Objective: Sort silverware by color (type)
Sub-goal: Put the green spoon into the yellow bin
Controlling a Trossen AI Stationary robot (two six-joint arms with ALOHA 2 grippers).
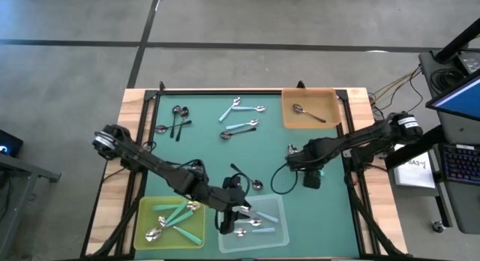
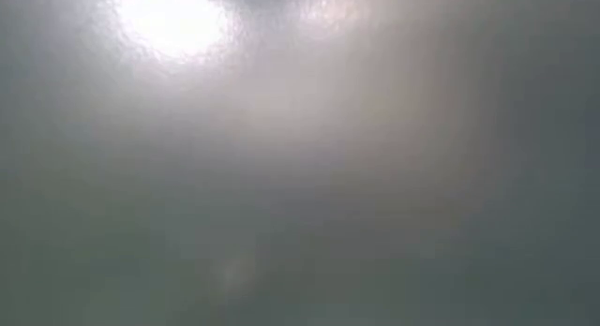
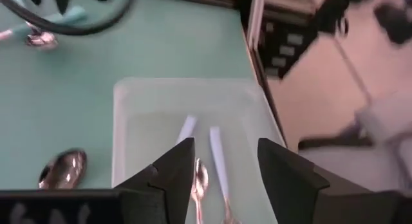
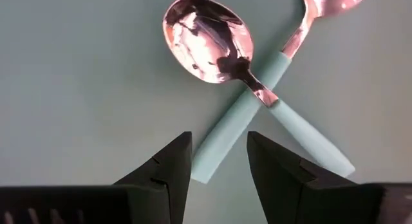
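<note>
High view: left arm (image 1: 229,205) outstretched over clear tray (image 1: 276,232), jaws apart

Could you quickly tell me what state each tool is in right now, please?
Left tool: open, empty, over the clear tray.
Right tool: open, empty, above two crossed spoons.

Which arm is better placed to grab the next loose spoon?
Right: the right tool, open, hangs just above two crossed spoons, while the left tool is over the clear tray.
</note>
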